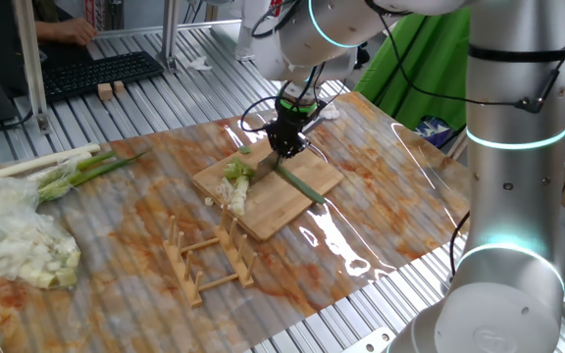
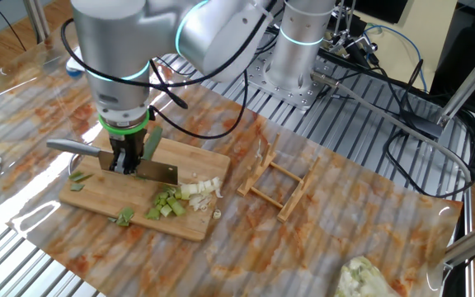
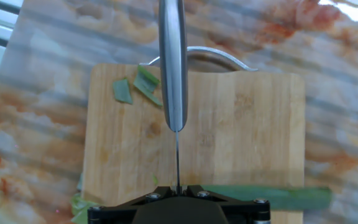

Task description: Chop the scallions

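Observation:
A bamboo cutting board (image 1: 292, 211) (image 2: 114, 202) (image 3: 247, 124) lies on the marbled mat. My gripper (image 1: 287, 139) (image 2: 124, 162) (image 3: 179, 186) is shut on a knife (image 2: 159, 172) (image 3: 173, 62), which stands edge down on the board. The handle (image 2: 72, 147) points away from the hand. The scallions' long green leaf (image 1: 302, 184) (image 3: 266, 196) lies across the board on one side of the blade. On the other side lie the scallions' cut white and pale-green bits (image 1: 235, 188) (image 2: 184, 196). Two loose green scraps (image 3: 134, 87) rest near the handle.
A wooden rack (image 1: 209, 260) (image 2: 279, 177) lies beside the board. A bundle of whole stalks (image 1: 57, 167) and a pale heap in clear plastic (image 1: 18, 240) (image 2: 369, 276) sit at the mat's end. A keyboard (image 1: 96, 74) is behind it.

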